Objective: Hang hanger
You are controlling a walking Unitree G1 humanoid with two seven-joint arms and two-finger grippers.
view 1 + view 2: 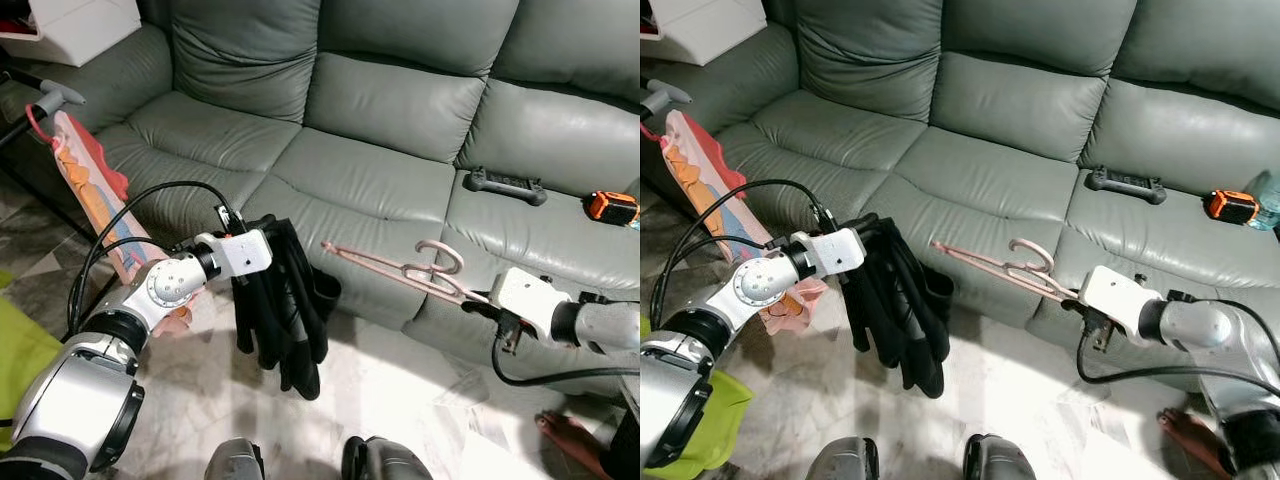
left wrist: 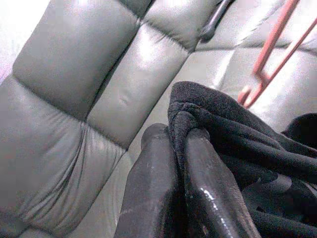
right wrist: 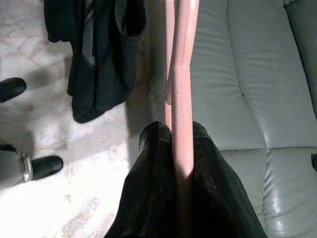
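A pink plastic hanger [image 1: 400, 266] is held out level in front of the grey sofa [image 1: 400, 110], its hook curling up near my right gripper [image 1: 478, 297], which is shut on it. The right wrist view shows the hanger [image 3: 181, 99] pinched between the black fingers [image 3: 148, 198]. My left gripper [image 1: 262, 232] is shut on a black garment [image 1: 285, 310] that dangles over the floor by the sofa front. In the left wrist view the black cloth [image 2: 233, 124] is bunched between the fingers [image 2: 153, 188], with the pink hanger [image 2: 270, 54] beyond.
A garment rack bar [image 1: 55, 95] at the left holds an orange and pink garment [image 1: 95, 190]. A black controller [image 1: 505, 184] and an orange tape measure [image 1: 612, 206] lie on the sofa seat. A person's bare foot [image 1: 570, 432] is on the floor at the right.
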